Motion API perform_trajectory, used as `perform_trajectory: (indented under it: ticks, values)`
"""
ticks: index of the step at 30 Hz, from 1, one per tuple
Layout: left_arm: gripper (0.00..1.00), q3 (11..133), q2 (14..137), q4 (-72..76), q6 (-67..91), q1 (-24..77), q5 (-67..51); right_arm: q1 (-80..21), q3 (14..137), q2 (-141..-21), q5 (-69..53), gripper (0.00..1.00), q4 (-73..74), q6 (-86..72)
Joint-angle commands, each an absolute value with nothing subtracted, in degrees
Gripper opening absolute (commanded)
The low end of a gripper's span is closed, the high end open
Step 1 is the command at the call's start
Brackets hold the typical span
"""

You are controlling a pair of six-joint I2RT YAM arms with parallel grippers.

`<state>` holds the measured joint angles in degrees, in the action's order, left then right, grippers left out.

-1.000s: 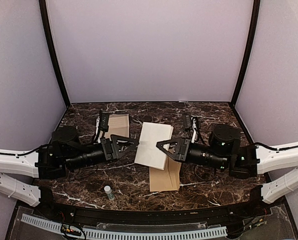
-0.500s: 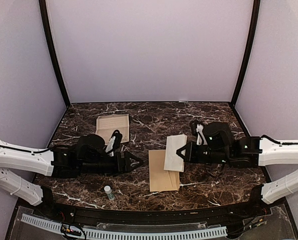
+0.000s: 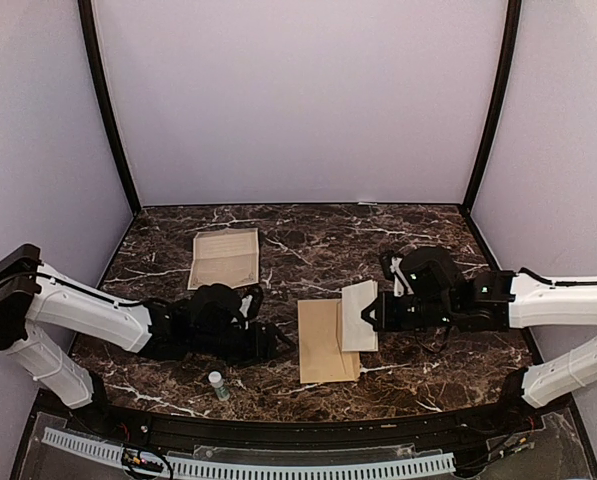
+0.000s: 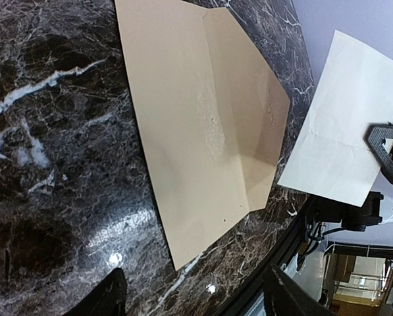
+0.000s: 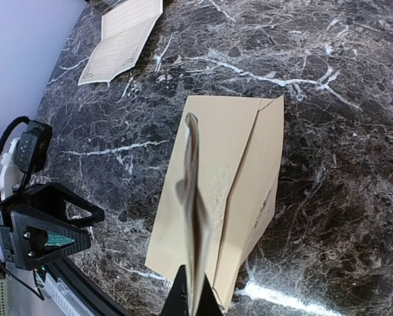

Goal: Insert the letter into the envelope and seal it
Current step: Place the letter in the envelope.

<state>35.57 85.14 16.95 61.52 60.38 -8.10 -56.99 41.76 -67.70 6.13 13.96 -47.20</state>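
The kraft-brown envelope (image 3: 323, 340) lies flat on the marble table, its pointed flap open toward the right. It also shows in the left wrist view (image 4: 196, 131) and the right wrist view (image 5: 245, 164). My right gripper (image 3: 376, 318) is shut on the white letter (image 3: 358, 314) and holds it on edge just above the envelope's right side. The letter is seen edge-on in the right wrist view (image 5: 194, 217), and as a sheet in the left wrist view (image 4: 351, 125). My left gripper (image 3: 275, 341) is open and empty, low over the table just left of the envelope.
The cream page with the ornate border (image 3: 225, 257) lies at the back left, also in the right wrist view (image 5: 120, 39). A small clear bottle (image 3: 218, 385) stands near the front edge, left of the envelope. The table's front edge runs just below the envelope.
My left gripper swung down low beside the envelope's left edge. My right gripper carried the letter right and down over the envelope's flap side.
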Motion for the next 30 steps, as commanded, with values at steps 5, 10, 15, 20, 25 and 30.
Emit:
perform_trajectory:
  ticks: [5, 10, 15, 20, 25, 30]
  values:
    - [0.66, 39.3, 90.0, 19.4, 59.0, 60.2, -10.0, -54.1, 40.6, -69.3, 4.1, 0.0, 14.6, -45.1]
    - [0.63, 42.8, 93.0, 17.3, 56.1, 59.9, -10.1, -52.4, 41.0, -72.4, 1.3, 0.0, 14.1, -43.8]
    - [0.61, 43.5, 95.3, 17.9, 55.4, 58.9, -10.5, -52.0, 41.5, -75.4, 1.0, 0.0, 14.6, -43.7]
    - [0.59, 43.7, 97.4, 19.5, 55.7, 58.6, -10.6, -51.8, 40.4, -77.5, 0.6, 0.0, 13.6, -45.0]
    - [0.57, 44.5, 99.1, 19.9, 55.8, 58.5, -10.8, -51.0, 39.6, -79.2, 0.3, 0.0, 13.1, -46.0]
    - [0.52, 45.0, 100.6, 20.0, 55.5, 58.5, -11.0, -50.0, 39.1, -80.2, 0.3, 0.0, 13.7, -47.0]
